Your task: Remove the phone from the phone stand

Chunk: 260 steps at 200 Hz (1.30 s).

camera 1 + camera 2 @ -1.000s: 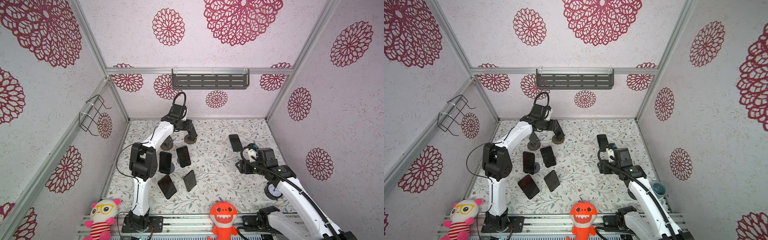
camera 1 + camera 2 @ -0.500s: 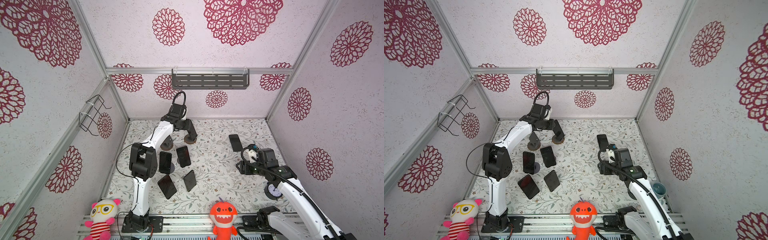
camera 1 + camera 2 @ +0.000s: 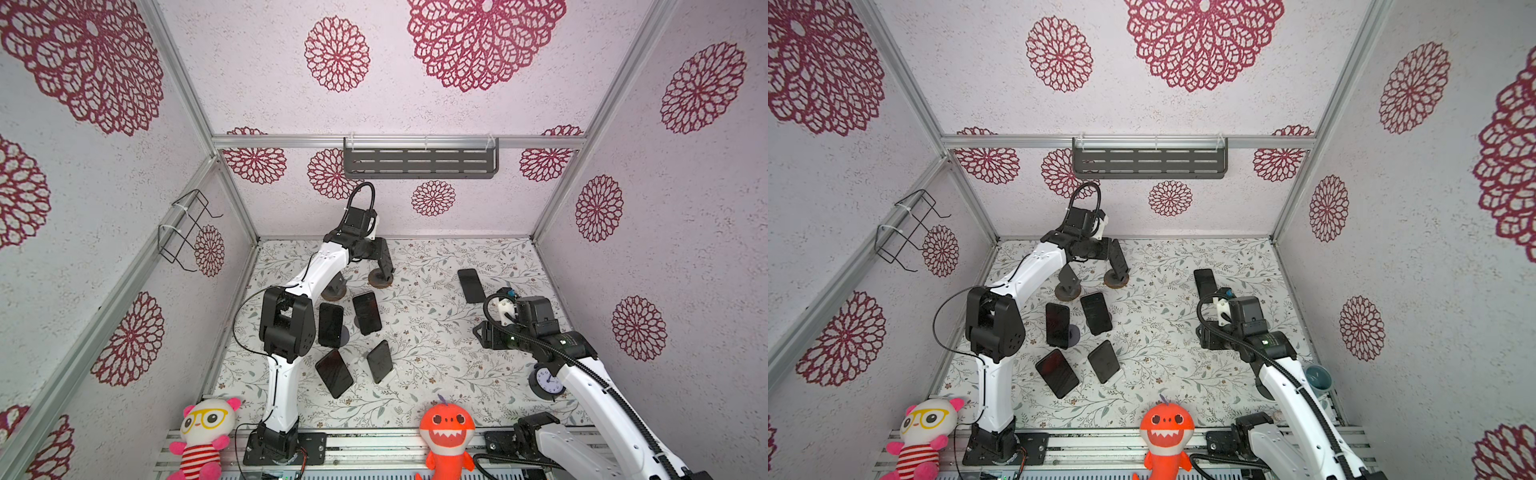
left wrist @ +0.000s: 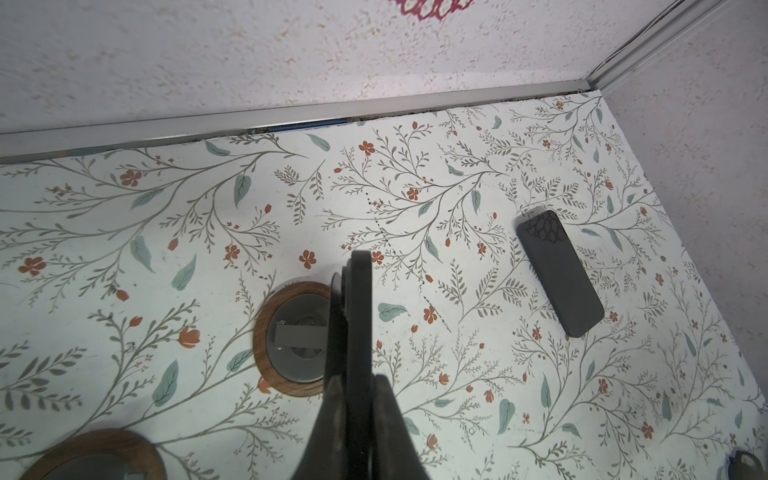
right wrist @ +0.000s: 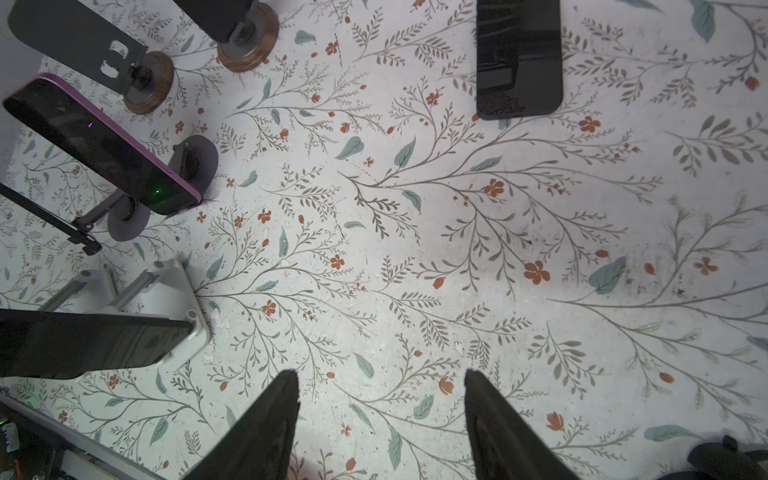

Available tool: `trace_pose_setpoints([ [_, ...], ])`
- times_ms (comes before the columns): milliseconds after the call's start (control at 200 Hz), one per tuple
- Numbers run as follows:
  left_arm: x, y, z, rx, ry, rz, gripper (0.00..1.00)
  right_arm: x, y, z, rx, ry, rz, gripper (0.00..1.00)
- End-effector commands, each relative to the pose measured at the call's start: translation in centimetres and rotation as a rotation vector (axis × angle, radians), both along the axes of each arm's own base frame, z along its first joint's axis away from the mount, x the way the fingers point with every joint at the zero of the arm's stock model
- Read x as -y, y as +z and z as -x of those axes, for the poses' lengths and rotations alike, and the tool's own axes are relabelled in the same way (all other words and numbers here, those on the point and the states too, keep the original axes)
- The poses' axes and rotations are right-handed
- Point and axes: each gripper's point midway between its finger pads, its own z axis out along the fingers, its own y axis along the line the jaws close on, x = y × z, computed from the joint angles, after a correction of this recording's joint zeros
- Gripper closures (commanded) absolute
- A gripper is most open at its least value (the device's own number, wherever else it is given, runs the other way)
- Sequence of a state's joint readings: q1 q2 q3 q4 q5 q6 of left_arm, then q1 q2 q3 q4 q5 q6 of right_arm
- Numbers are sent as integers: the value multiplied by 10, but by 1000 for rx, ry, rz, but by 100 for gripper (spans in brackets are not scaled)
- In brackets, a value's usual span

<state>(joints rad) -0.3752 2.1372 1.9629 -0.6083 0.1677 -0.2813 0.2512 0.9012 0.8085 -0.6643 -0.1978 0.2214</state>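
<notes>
Phone (image 4: 360, 270) is pinched edge-on btwn the fingers of left hand (image 4: 358, 332), jaws pressed onto it, at back of desk (image 3: 436, 357). It hangs just over wood-rimmed round stand (image 4: 286, 338); can't tell if its lower end touches the stand. 2nd stand (image 3: 333, 292) sits just beside, nr left arm. Flat phone (image 4: 559, 272) lies on desk, well apart twd the right. Right hand (image 5: 380, 374) is spread wide, hovering over the floral desk nr that flat phone. Propped phones (image 3: 366, 312) cluster front-left, on stands
</notes>
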Motion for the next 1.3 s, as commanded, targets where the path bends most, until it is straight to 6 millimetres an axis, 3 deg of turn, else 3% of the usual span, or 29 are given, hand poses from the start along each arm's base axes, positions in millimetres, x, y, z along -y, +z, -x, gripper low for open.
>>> trace_pose_setpoints([
  [0, 11, 71, 11, 120, -43, 84, 100, -6, 27, -7, 57, 22, -28, 34],
  [115, 16, 99, 27, 125, -75, 148, 100, -10, 39, -15, 75, 49, -7, 35],
  [160, 18, 96, 34, 91, -80, 166, 100, -14, 47, -19, 91, 64, -3, 35],
  [170, 16, 111, 40, 109, -81, 180, 100, -15, 49, -20, 96, 67, -2, 35],
  [185, 17, 116, 45, 108, -86, 193, 100, -16, 51, -21, 99, 72, -1, 35],
  [420, 25, 128, 107, -22, -178, 350, 100, -53, 89, -37, 164, 180, 38, 36],
  [660, 39, 128, 164, -166, -355, 479, 100, -106, 98, -39, 157, 356, 73, 24],
  [831, 41, 113, 178, -204, -400, 523, 100, -144, 100, -38, 162, 491, 71, 11],
  [1121, 48, 104, 181, -291, -438, 613, 100, -182, 87, -51, 151, 610, 84, 10],
  [1296, 46, 101, 178, -293, -425, 627, 100, -194, 76, -60, 130, 627, 80, 12],
])
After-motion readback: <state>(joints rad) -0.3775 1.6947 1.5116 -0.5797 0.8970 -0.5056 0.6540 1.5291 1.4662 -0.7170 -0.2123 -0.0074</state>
